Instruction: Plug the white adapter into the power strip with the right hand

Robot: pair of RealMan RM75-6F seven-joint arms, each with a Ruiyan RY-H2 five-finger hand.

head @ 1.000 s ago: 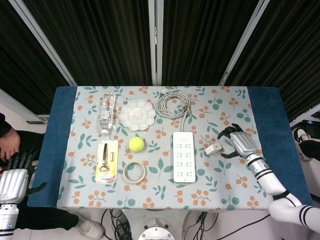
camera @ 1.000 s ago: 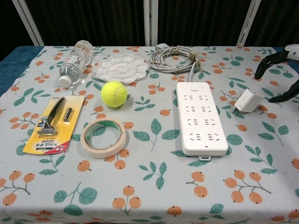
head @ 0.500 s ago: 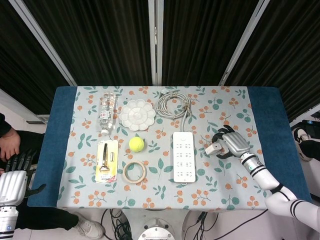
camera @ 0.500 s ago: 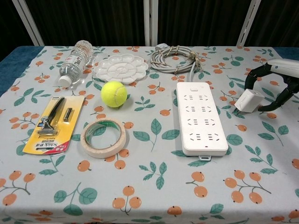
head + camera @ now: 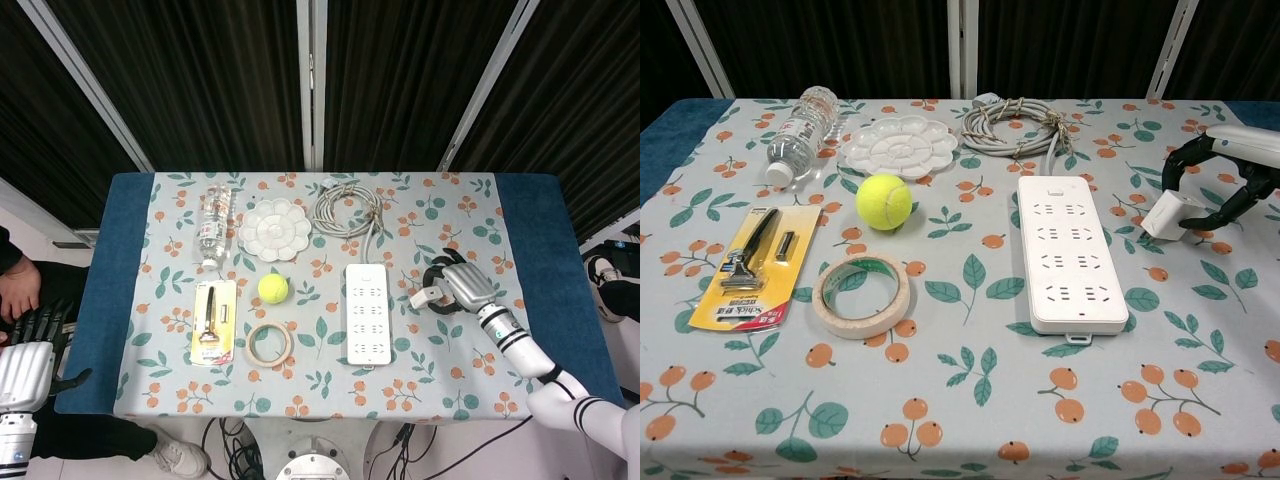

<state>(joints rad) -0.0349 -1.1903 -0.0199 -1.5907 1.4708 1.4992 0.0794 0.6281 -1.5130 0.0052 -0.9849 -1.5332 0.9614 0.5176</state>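
Curling around the white adapter (image 5: 1167, 215), the right hand's (image 5: 465, 289) dark fingers (image 5: 1185, 160) pinch it just right of the power strip (image 5: 1068, 252). Writing on the yellow razor pack (image 5: 753, 269) is too small to read.

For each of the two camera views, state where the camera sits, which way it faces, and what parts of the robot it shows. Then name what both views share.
Head view: high above, looking straight down at the table; shows the right hand at the white adapter, and the left hand off the table's edge.
Chest view: low at the near edge, facing across the table; shows only the right hand.
Shared: right hand, adapter, power strip, tennis ball.
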